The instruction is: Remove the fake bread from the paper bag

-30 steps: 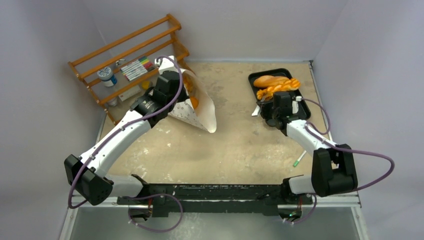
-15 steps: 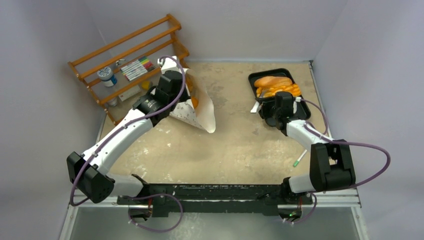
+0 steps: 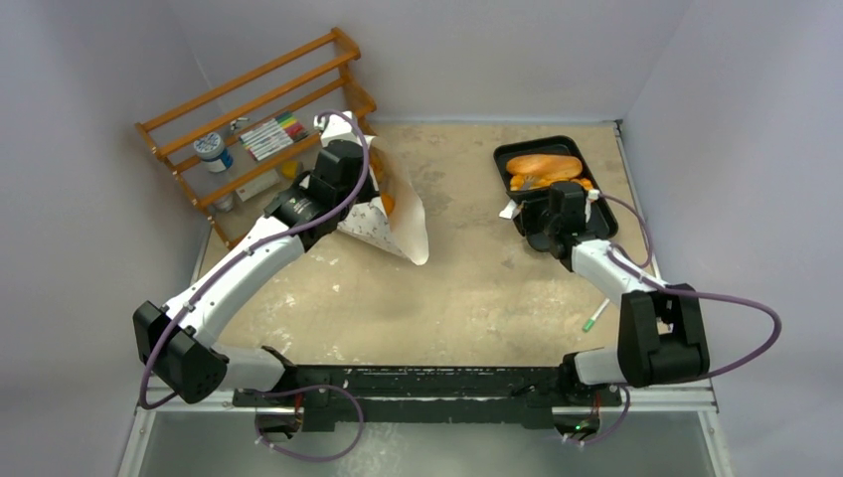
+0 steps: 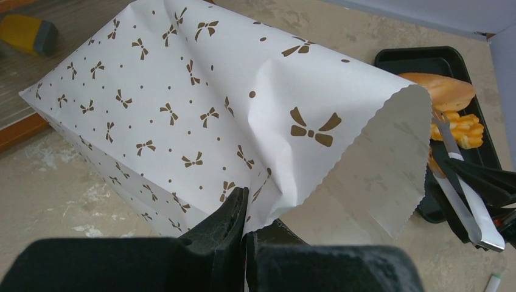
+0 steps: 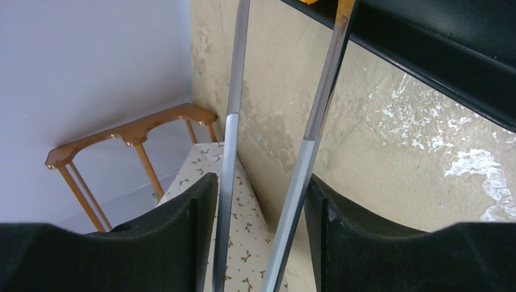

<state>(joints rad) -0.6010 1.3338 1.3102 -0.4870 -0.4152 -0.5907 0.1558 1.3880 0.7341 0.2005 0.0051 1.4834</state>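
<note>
The paper bag lies tilted on the table, white with brown bow marks, its mouth facing right. My left gripper is shut on the bag's lower rim. Orange fake bread shows inside the mouth. My right gripper is half open around metal tongs, whose two arms stand spread against the fingers. The tongs' tips reach over the black tray. A tan loaf and an orange braided bread lie on the tray, free of the tongs.
A wooden rack stands at the back left with markers and a small tub. A green-tipped pen lies near the right arm. Grey walls close in on three sides.
My right gripper has spread wider and the tongs have opened; the braided bread they held now lies on the tray. The left gripper holds the bag as before.
</note>
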